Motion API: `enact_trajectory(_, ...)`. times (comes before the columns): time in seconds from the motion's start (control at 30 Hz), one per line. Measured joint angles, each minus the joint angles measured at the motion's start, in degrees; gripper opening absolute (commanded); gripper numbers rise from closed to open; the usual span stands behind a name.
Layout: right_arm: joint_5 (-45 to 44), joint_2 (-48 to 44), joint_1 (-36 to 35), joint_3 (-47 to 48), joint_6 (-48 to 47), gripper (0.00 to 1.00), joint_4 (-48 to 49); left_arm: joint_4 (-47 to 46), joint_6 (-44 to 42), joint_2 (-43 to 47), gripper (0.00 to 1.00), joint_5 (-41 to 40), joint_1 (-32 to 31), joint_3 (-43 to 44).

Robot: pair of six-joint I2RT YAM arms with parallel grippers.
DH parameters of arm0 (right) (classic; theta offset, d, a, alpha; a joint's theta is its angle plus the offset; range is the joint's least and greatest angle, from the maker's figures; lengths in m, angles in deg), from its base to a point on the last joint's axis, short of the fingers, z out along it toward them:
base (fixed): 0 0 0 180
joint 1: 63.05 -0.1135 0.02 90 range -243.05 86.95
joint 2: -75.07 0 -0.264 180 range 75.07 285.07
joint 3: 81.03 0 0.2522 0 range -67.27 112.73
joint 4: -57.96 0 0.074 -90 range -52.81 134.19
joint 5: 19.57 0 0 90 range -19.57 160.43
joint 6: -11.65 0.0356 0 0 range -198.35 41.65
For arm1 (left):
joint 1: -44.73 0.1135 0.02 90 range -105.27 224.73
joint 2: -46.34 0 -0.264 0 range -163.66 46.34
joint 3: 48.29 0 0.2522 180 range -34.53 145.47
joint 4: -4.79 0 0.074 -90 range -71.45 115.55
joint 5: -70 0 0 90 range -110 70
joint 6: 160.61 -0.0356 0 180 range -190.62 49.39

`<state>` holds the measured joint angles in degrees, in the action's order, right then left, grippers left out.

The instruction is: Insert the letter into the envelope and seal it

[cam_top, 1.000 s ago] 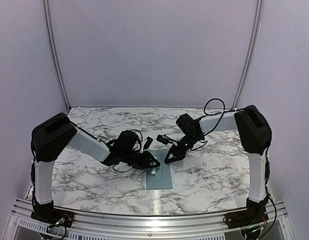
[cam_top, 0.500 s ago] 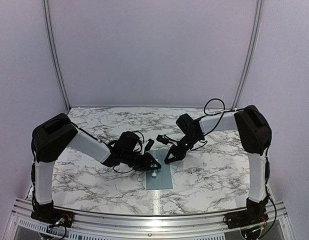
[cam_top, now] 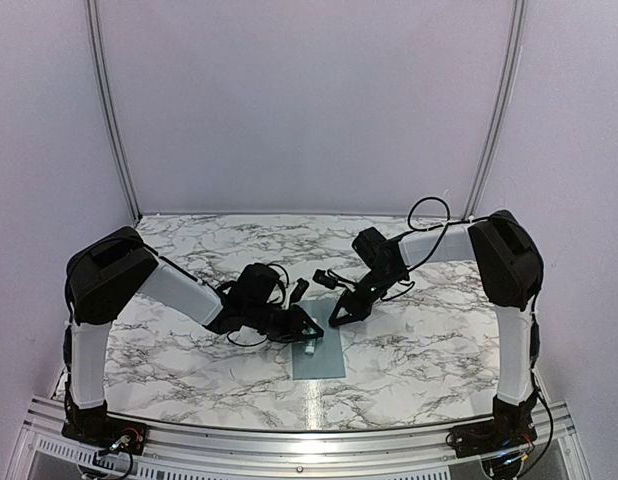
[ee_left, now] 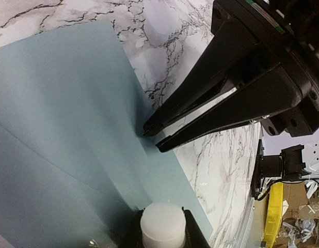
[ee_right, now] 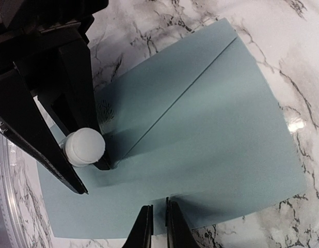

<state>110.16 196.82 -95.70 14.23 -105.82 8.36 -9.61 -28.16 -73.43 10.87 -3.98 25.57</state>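
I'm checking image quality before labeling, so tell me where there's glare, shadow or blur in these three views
Top external: sharp, evenly lit, glare on the table's near rail. Left wrist: the white tube at the bottom edge is soft; the envelope is dim lower left. Right wrist: the left gripper shadows the envelope, bright glint on the marble at right.

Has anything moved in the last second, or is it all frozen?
Only a little. The left gripper, holding a small white tube, has slid slightly nearer the arms' bases along the envelope. The right gripper stays nearly shut, pressing on the envelope's far edge. The envelope itself has not shifted.
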Motion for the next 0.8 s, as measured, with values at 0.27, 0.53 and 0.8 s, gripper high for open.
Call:
enact_trajectory(0.27, 0.00, 0.00, 0.00, 0.00, 0.02, 0.10, 0.00, -0.13, 0.26, -0.74, 0.00, 0.04, 0.00, 0.94)
enact_trajectory(0.53, 0.09, 0.02, 0.22, 0.00, 0.02, 0.10, 0.02, -1.36, 0.26, -0.02, 0.00, -0.31, 0.00, -0.70)
enact_trajectory(0.8, 0.11, 0.04, 0.42, 0.00, 0.02, 0.10, 0.02, -1.81, 0.26, 1.84, 0.00, -0.31, 0.00, -3.56)
